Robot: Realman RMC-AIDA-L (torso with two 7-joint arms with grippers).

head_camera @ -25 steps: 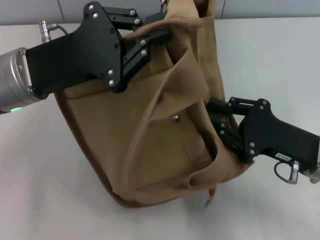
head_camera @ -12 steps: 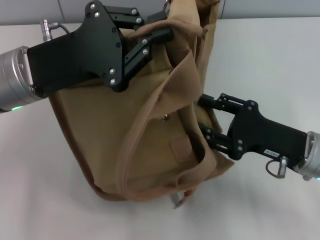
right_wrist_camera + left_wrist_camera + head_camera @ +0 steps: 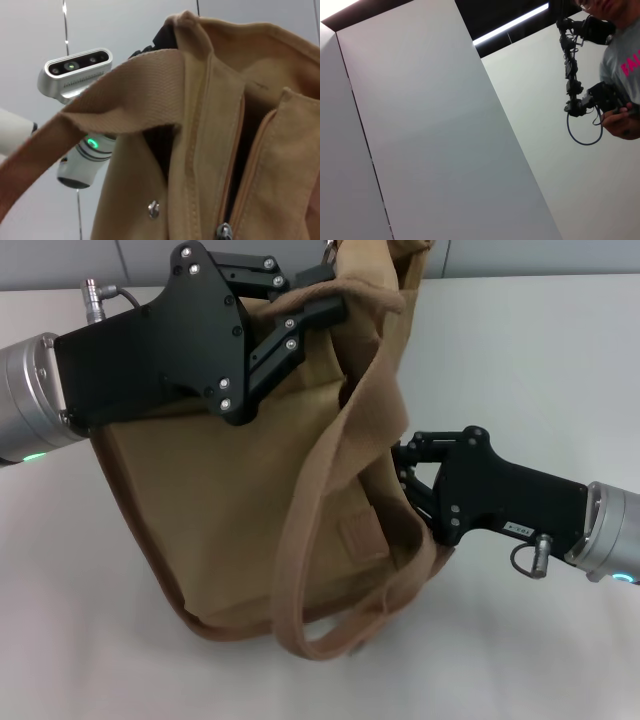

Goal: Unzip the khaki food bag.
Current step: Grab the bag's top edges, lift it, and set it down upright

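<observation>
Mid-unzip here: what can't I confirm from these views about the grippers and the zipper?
- Right gripper, head view: fingertips tucked behind the bag fabric and strap; grip unknown.
- Zipper, right wrist view: partly open; pull at the frame edge, nothing visibly holding it.
- Left gripper, head view: at the bag's top edge; tips merge with fabric.
- Left wrist view: shows walls, a ceiling light and a person holding a robot arm.

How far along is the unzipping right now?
Partly open: the right wrist view shows a dark gap above the zipper pull. In hand: left end effector grips the khaki food bag at its top; right end effector presses into its side. Left: the remaining zipper, length unseen.
</observation>
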